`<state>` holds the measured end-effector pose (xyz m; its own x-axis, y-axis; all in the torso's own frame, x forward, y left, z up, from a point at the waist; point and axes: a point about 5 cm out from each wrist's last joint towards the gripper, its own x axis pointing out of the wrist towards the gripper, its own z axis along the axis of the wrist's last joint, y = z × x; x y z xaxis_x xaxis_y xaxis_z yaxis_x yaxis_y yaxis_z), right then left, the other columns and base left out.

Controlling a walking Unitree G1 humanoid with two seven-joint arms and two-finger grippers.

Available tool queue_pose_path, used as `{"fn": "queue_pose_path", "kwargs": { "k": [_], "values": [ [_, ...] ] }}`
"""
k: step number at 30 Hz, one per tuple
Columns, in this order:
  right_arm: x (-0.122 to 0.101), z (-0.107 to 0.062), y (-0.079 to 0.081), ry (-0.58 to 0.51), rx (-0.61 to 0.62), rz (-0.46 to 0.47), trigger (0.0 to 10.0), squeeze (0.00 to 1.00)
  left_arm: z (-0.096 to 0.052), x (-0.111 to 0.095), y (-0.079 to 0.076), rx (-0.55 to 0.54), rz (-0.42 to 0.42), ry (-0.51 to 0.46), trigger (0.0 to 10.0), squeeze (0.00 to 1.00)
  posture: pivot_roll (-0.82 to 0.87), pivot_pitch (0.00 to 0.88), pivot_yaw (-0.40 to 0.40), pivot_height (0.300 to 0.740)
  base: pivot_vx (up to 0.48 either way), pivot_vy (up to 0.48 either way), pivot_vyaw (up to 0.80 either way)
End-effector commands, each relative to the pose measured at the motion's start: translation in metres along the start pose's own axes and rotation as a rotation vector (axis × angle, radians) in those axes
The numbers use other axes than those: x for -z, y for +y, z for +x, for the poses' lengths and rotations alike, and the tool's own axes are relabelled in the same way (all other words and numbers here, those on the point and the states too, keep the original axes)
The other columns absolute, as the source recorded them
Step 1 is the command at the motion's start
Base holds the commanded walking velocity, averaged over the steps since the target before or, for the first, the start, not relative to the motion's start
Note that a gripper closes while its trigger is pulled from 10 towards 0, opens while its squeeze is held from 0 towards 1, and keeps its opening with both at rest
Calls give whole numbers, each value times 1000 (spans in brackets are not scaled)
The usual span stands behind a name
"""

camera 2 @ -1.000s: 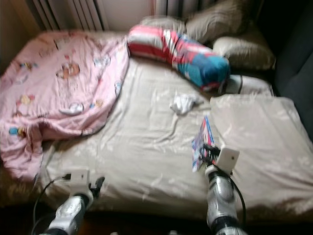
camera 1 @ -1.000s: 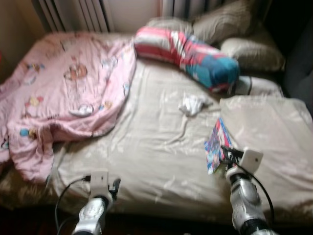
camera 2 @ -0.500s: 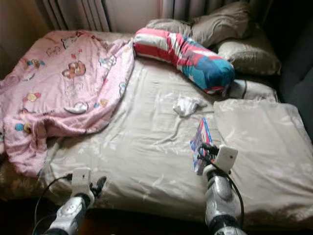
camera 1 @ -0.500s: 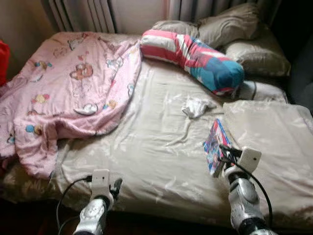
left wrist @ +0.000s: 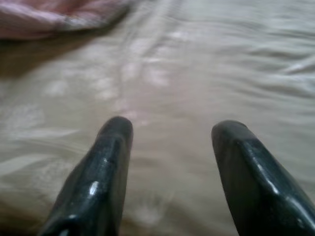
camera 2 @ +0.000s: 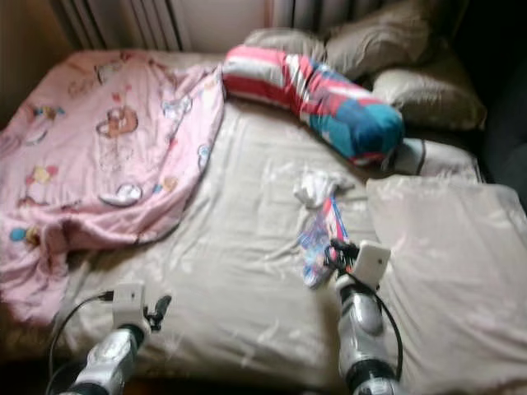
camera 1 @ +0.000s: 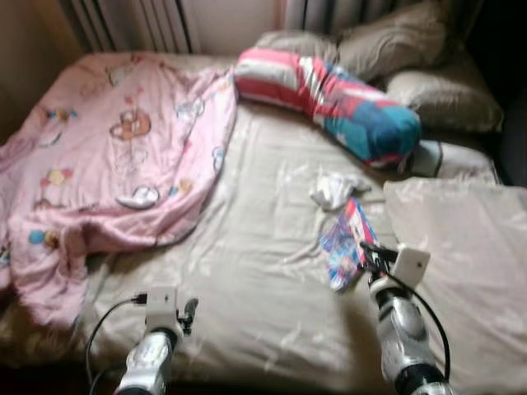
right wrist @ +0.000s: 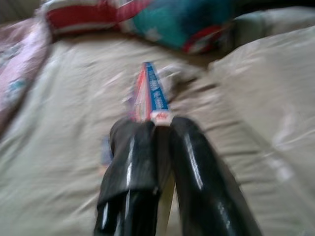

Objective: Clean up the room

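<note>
Right gripper [right wrist: 156, 129]: fingers clamped on a colourful thin book [camera 1: 344, 244], held edge-up over the beige bedsheet [camera 1: 247, 271]. White crumpled cloth [camera 1: 333, 188] just beyond it. Left gripper [left wrist: 170, 132]: fingers apart, empty, above the sheet.

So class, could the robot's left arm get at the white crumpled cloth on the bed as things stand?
Probably not: the left gripper sits open and low at the bed's near edge, and the white cloth lies far across by the right gripper.

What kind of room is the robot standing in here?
Most likely a bedroom. A bed with a beige sheet fills the view, with beige pillows at its head and a pink cartoon-print blanket crumpled across one side.
</note>
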<state>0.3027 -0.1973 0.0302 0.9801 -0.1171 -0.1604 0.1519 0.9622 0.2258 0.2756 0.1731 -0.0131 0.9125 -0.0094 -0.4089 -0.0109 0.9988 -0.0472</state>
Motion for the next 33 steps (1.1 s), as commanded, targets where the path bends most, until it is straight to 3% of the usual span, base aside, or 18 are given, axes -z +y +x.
{"fn": "queue_pose_path", "kwargs": {
  "k": [1,10,33],
  "values": [
    [-7,4,8,-38,-17,8,10000,0,-6,10,14,-34,20,38,10000,0,-64,134,-5,740,0,0,0],
    [-3,4,11,-13,-28,10,10000,0,-7,12,15,-36,20,43,10000,0,-63,138,-6,740,0,0,-481],
    [0,3,17,11,-94,37,10000,0,-8,13,14,-29,24,47,10000,0,-61,155,0,740,0,0,0]
  ]
}}
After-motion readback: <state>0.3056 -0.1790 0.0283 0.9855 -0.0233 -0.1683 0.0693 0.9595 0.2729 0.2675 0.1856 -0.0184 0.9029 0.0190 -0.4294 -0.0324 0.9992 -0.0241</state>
